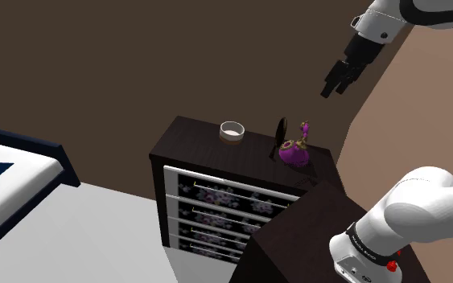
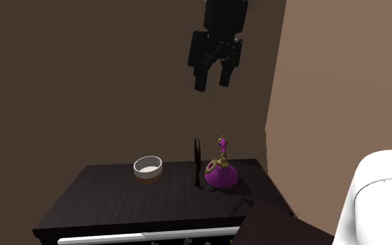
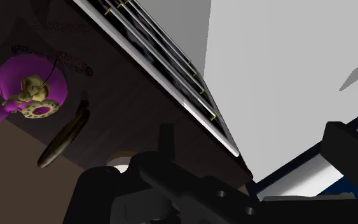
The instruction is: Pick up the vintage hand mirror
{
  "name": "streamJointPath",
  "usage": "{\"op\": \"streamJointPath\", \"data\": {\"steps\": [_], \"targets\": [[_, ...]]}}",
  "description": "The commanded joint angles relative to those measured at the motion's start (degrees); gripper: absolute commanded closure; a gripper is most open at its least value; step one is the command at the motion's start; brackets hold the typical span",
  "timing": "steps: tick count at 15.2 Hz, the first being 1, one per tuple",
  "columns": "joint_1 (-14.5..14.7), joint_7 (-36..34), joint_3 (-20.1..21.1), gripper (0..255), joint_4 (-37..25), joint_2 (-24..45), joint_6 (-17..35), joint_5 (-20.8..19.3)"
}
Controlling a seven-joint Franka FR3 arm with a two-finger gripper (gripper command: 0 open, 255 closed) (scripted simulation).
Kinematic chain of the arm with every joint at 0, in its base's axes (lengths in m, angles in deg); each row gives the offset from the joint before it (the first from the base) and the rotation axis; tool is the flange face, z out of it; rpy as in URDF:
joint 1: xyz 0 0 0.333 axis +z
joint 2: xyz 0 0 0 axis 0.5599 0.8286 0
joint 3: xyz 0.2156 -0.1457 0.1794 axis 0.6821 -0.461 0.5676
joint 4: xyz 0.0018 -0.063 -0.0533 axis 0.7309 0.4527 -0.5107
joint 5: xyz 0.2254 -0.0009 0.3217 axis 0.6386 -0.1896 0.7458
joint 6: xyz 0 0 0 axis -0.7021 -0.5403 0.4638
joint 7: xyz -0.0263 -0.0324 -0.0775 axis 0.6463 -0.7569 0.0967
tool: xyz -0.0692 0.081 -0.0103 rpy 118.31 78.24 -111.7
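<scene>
**A:** Where is the hand mirror?

**B:** The hand mirror [image 1: 281, 137] stands upright on its edge on top of a dark dresser [image 1: 192, 138], right of centre in the shoulder view. It reads as a thin dark disc seen side-on. A purple bottle [image 1: 294, 152] with gold trim sits just beside it, on the shoulder view's right. I cannot tell whether the two touch. A white bowl [image 1: 232, 130] sits apart on the mirror's other side.

**A:** And the gripper?

**B:** The black gripper [image 2: 212, 85] hangs high above the dresser, at the top centre of the second exterior view, roughly over the mirror. Its two fingers [image 2: 200, 73] stand apart with a clear gap and hold nothing.

**A:** Anything else?

**B:** The drawer fronts [image 1: 216, 197] are dark with a flower pattern. A bed [image 1: 7, 173] with a dark blue frame shows at the shoulder view's left edge.
</scene>
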Motion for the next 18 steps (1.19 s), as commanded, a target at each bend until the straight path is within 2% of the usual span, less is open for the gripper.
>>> {"op": "streamJointPath", "data": {"steps": [1,9,18], "targets": [[0.0,0.0,0.0,0,0.0,0.0,0.0,0.0],[-3.0,-4.6,-1.1,0,0.0,13.8,12.6,-1.3],[-6.1,-9.5,-3.1,0,-4.9,31.4,23.8,-2.1]]}}
